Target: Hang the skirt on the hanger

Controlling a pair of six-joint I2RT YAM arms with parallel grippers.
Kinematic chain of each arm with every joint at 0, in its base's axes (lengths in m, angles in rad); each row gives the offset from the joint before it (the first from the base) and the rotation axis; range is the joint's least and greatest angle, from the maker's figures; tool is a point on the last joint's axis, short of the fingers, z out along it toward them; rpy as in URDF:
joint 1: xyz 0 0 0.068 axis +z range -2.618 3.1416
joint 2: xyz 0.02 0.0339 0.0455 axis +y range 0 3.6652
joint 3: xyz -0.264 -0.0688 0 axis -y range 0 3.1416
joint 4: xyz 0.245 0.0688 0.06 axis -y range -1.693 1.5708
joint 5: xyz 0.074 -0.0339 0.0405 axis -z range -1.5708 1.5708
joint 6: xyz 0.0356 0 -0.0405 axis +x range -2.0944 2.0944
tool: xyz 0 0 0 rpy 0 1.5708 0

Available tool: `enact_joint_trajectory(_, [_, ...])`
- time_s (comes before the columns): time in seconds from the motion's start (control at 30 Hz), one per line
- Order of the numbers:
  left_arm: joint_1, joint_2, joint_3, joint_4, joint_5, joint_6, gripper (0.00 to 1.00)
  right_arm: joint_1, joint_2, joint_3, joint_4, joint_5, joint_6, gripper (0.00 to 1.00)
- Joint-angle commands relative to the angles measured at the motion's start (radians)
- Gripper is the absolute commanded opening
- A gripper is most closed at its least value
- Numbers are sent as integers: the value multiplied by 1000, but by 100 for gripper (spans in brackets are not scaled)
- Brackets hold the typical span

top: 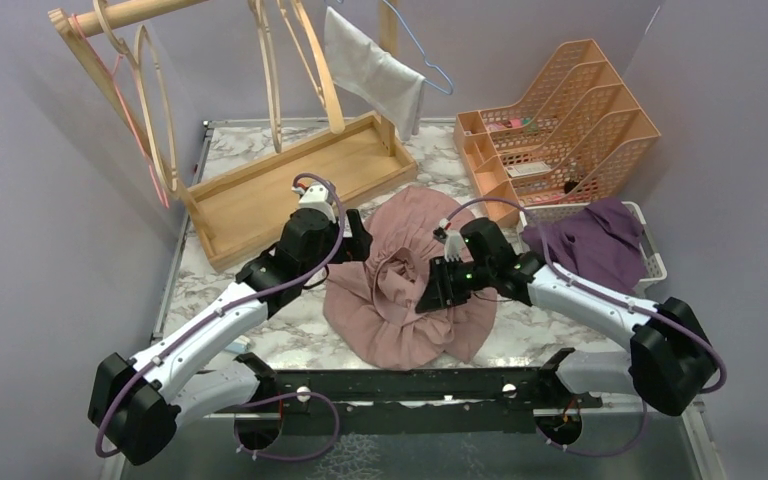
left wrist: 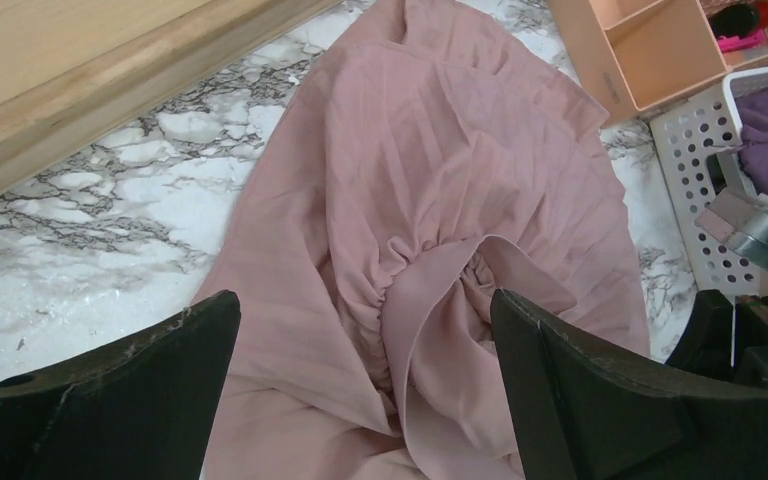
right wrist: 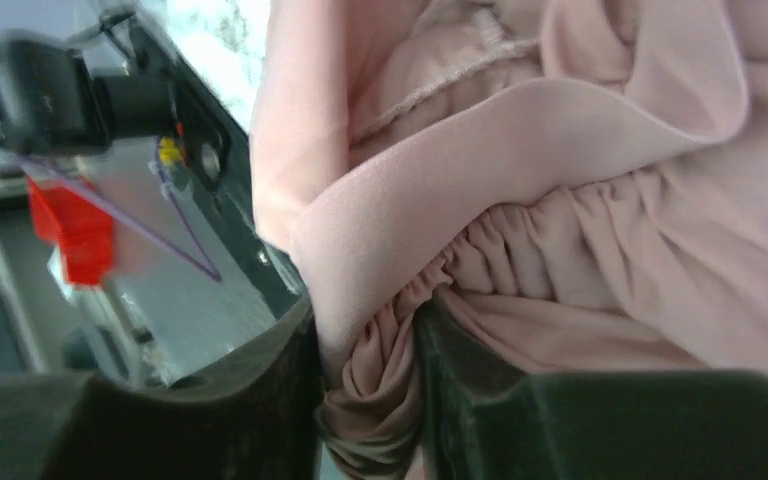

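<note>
your right gripper (right wrist: pixel 368 400) is pinching the gathered waistband (right wrist: pixel 500 240) of the pink skirt (top: pixel 410 300), its jaws nearly closed on the cloth. your left gripper (left wrist: pixel 363 310) is hanging wide open above it, gripping nothing. the skirt is lying bunched on the marble table (top: pixel 290 340) between the arms. you are risking the thin fold sliding out if you are lifting on this one pinch alone.

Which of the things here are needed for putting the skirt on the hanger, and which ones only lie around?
For the job: pink skirt, pinched at the waistband by the right pincer; open left pincer; an empty hanger on the rack.
Lying about: wooden tray, orange organiser, purple garment, white basket, grey cloth.
</note>
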Motion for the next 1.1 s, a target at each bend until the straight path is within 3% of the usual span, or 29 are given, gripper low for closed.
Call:
enact_joint_trajectory(0.0, [62, 25, -9, 6, 148, -59, 97, 24, 16, 30, 38, 199, 54, 58])
enact_joint_trajectory(0.07, [70, 36, -19, 26, 206, -69, 95, 24, -16, 65, -28, 338, 61, 73])
enact_joint_trajectory(0.27, [71, 92, -25, 100, 424, -23, 86, 24, -90, 169, -153, 655, 86, 78])
enact_joint_trajectory(0.5, [71, 202, -23, 40, 472, 38, 69, 24, 46, 276, -303, 670, 111, 78])
enact_joint_trajectory(0.77, [71, 322, -5, 65, 467, 56, 53, 24, 147, 255, -245, 570, 95, 78])
enact_joint_trajectory(0.9, [71, 382, 13, 69, 450, 69, 44, 26, 212, 277, -221, 583, 99, 73])
enact_joint_trajectory(1.07, [71, 406, 55, 108, 391, 92, 43, 26, 266, 307, -189, 579, 91, 51])
